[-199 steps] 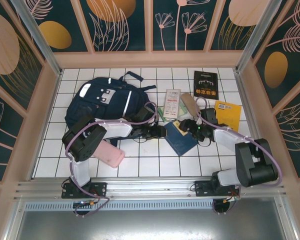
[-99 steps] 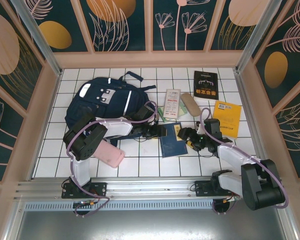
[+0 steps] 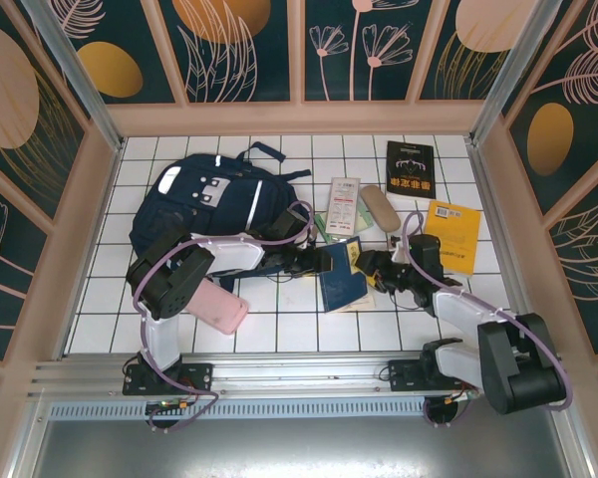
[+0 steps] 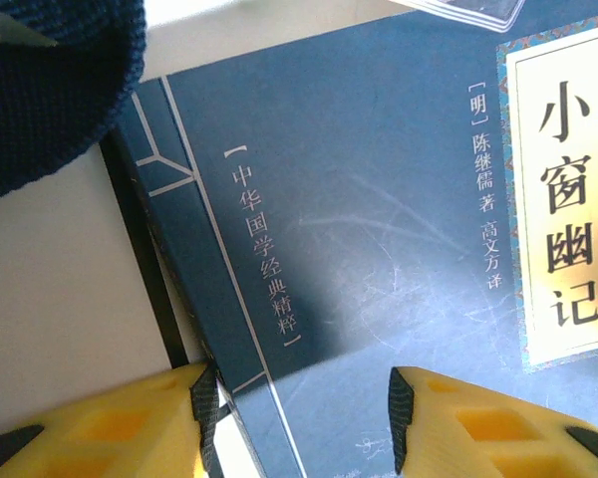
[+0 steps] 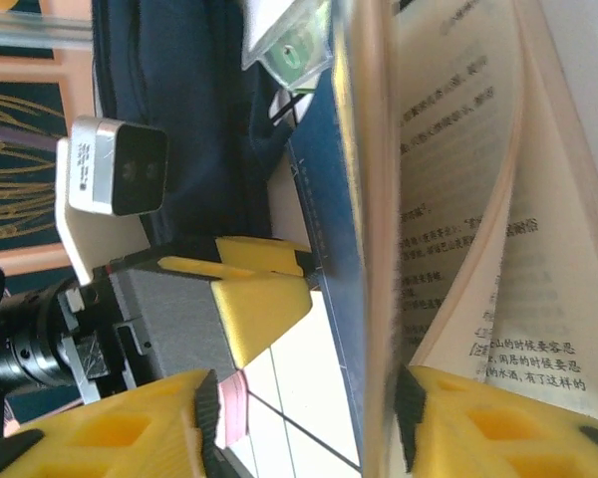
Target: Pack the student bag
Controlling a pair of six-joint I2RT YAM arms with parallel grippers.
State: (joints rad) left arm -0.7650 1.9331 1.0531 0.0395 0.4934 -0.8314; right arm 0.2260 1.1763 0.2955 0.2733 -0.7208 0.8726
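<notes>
The student bag (image 3: 204,204) lies at the back left, navy with white stripes; its fabric also shows in the left wrist view (image 4: 50,90) and the right wrist view (image 5: 199,100). A dark blue book (image 3: 341,279) is tipped up between the two grippers, pages fanning open (image 5: 458,199). My left gripper (image 3: 317,261) is open, its fingertips set against the book's cover (image 4: 379,219) near the spine. My right gripper (image 3: 371,267) straddles the book's edge (image 5: 334,229). One pad is on the page side and the other stands off the cover, so it is open.
A pink pouch (image 3: 219,307) lies under the left arm. Behind the book are a white box (image 3: 343,206), a tan case (image 3: 382,209), a black book (image 3: 410,167) and a yellow book (image 3: 452,229). Wooden walls ring the tiled table.
The right gripper slid left to the blue book and its jaws narrowed. The book shifted left, turned and tipped up off the tiles. The left arm barely moved.
</notes>
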